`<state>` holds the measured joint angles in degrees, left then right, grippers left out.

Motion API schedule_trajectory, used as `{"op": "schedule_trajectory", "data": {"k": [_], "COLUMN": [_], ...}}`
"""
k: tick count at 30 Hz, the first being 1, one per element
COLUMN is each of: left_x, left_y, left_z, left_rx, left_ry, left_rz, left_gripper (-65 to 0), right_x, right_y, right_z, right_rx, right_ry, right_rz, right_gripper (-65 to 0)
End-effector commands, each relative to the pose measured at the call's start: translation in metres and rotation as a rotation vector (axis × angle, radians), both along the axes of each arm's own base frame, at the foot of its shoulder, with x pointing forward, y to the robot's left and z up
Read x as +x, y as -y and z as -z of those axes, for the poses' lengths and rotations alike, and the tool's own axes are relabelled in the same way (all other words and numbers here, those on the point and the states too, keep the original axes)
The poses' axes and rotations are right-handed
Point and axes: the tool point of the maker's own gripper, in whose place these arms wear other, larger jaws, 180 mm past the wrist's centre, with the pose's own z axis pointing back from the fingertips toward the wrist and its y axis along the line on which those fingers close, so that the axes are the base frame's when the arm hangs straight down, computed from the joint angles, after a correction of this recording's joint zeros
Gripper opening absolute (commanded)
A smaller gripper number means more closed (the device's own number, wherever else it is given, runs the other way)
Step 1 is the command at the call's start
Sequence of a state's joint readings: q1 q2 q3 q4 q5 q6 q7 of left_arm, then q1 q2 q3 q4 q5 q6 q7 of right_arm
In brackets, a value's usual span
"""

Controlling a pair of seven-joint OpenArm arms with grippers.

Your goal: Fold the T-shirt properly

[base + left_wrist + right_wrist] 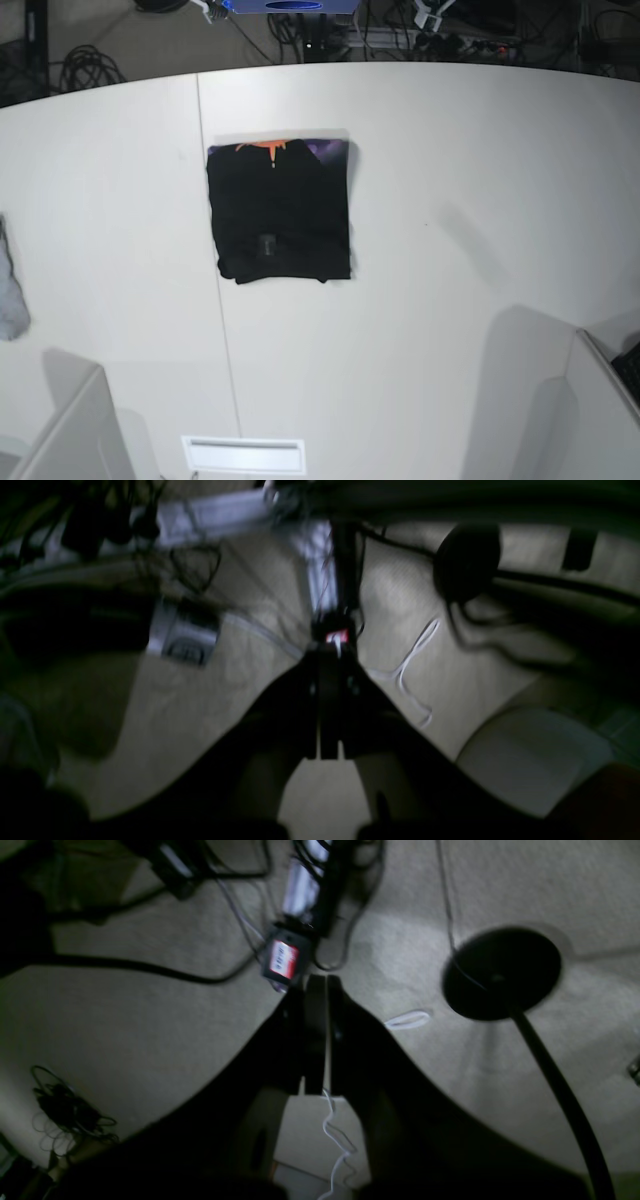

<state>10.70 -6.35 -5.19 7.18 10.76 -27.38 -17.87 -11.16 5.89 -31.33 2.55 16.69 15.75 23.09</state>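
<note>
The T-shirt [280, 212] lies on the white table [470, 180] as a compact black rectangle, at about eleven o'clock from the table's centre in the base view. A strip of orange and purple print peeks out along its far edge, at twelve o'clock on the bundle. Its edges look squared and stacked, so the folding seems finished or nearly so. A small grey cloth [10, 290] sits apart at nine o'clock, at the table's edge.

Neither arm appears over the table. Both wrist cameras look down at carpet and cables, suggesting the arms are parked clear of the work. The left gripper [327, 700] has its jaws pressed together, holding nothing. The right gripper [317, 1040] is likewise closed and empty.
</note>
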Motion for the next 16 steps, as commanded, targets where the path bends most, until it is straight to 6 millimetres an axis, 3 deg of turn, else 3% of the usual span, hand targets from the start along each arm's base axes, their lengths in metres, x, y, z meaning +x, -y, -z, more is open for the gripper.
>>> {"op": "schedule_trajectory", "data": {"k": [1, 5, 10, 16], "left_x": [-0.001, -0.004, -0.009, -0.009], "left_y": [-0.006, -0.003, 0.014, 0.023], "left_z": [-0.001, -0.001, -0.001, -0.001], "left_rx": [0.005, 0.001, -0.027, -0.04], "left_ry": [0.005, -0.004, -0.013, -0.013], "left_rz": [-0.001, 0.012, 0.008, 0.005], "left_gripper": [-65.0, -65.0, -65.0, -65.0], "right_x": [-0.002, -0.015, -0.017, -0.016], "right_y": [0.0, 0.001, -0.003, -0.029], "right_z": [-0.001, -0.002, -0.003, -0.003], "right_rx": [0.004, 0.002, 0.008, 0.047], "right_ry": [0.002, -0.02, -0.023, -0.021], "right_rz": [0.008, 0.007, 0.01, 0.018], "right_gripper": [-65.0, -65.0, -65.0, -65.0]}}
